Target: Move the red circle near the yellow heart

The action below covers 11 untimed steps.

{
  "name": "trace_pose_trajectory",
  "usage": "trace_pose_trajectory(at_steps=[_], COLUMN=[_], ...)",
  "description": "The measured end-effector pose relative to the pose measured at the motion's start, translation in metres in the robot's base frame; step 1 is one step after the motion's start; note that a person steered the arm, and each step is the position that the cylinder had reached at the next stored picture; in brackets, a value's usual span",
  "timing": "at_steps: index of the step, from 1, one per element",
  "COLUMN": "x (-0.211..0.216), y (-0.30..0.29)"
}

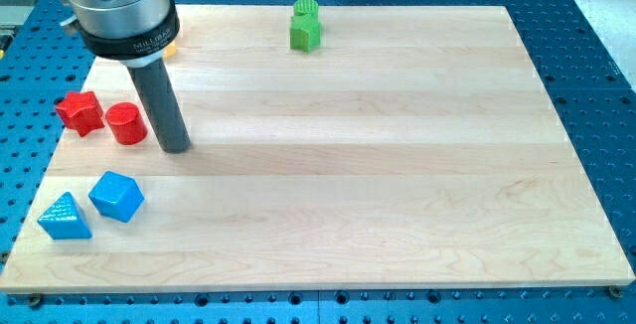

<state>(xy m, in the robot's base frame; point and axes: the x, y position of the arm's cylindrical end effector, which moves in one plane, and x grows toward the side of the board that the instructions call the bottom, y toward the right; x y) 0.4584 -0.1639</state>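
The red circle (125,123) lies near the board's left edge, with a red star (80,112) touching or almost touching its left side. My tip (177,147) rests on the board just right of the red circle, a small gap apart. A sliver of yellow (171,50) shows at the view's top left behind the arm's body; it is mostly hidden, so its shape cannot be made out.
A green block (306,25) stands at the top middle of the wooden board (397,165). A blue cube-like block (116,196) and a blue triangle (65,217) lie at the bottom left. The arm's grey body (114,6) covers the top left corner.
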Motion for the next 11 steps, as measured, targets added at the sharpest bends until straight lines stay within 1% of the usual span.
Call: trace_pose_trajectory(at_steps=[2,3,4,5,6,7,8,9,10,11], x=[-0.001,0.009,0.009,-0.021,-0.041,-0.045,-0.014,-0.037,-0.07,-0.081], y=[-0.005,-0.046,-0.07,-0.044,-0.015,-0.009,-0.024,-0.054,-0.053,-0.04])
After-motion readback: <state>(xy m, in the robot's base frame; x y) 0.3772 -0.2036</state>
